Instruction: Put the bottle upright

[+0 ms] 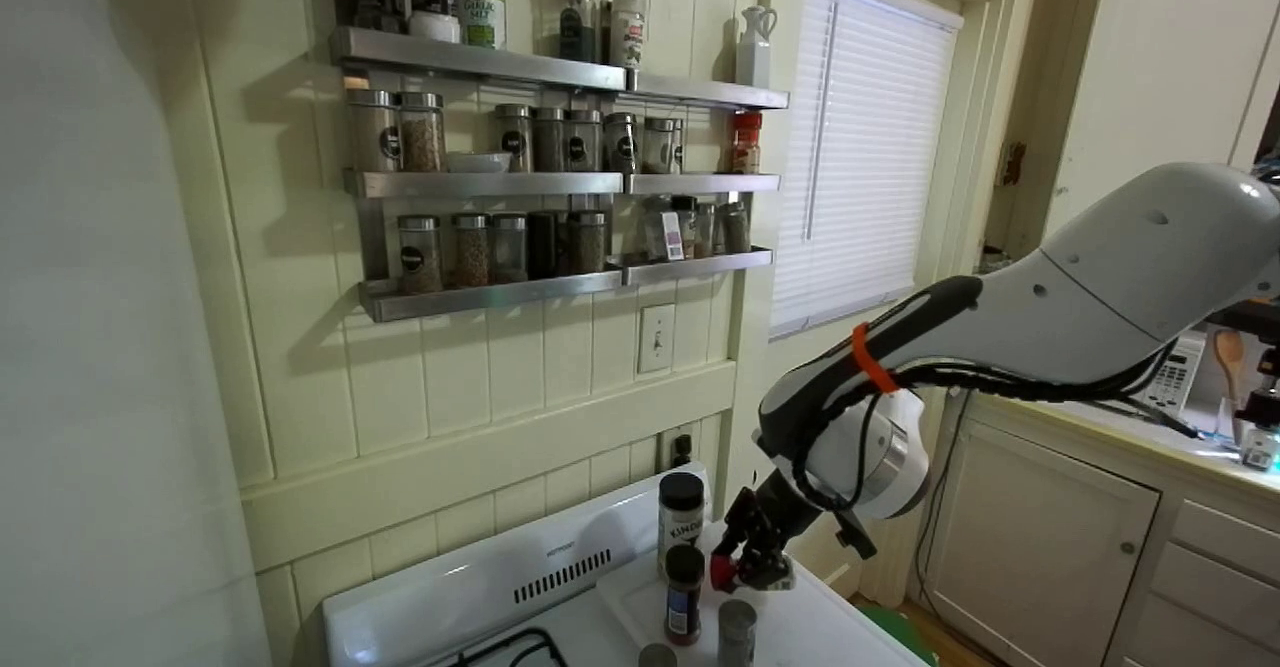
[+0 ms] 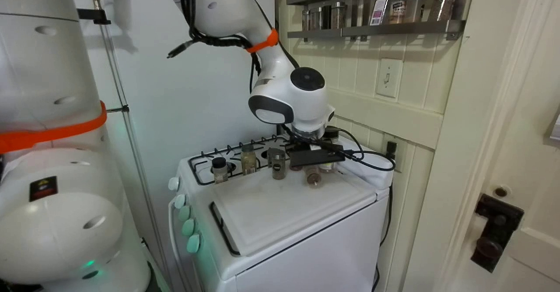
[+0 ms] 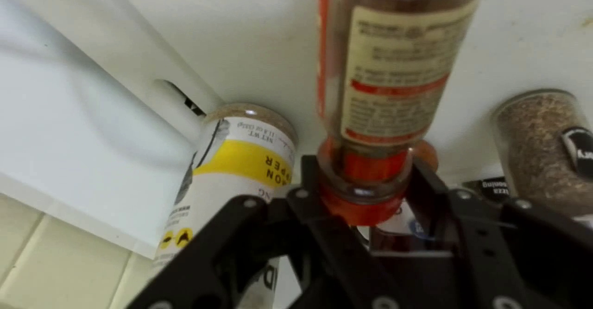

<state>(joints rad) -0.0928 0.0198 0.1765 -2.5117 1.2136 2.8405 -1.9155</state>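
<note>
The bottle [image 3: 394, 77] has a clear glass body with brown contents, a cream and red label and a red cap. In the wrist view both fingers of my gripper [image 3: 366, 174] press against the sides of that cap, with the body pointing away from the palm. An exterior view shows the bottle [image 2: 313, 177] tipped on its side, base facing the camera, low over the white stove cover [image 2: 280, 209]. Whether it touches the cover I cannot tell. In an exterior view the red cap [image 1: 722, 573] shows at my fingertips.
Close by stand a tall white-labelled bottle with a black cap [image 1: 682, 517], a dark-capped bottle with reddish contents [image 1: 684, 602] and a glass jar [image 2: 278, 165]. More jars [image 2: 248, 158] stand nearer the burners. The stove's back panel [image 1: 480, 587] rises behind them.
</note>
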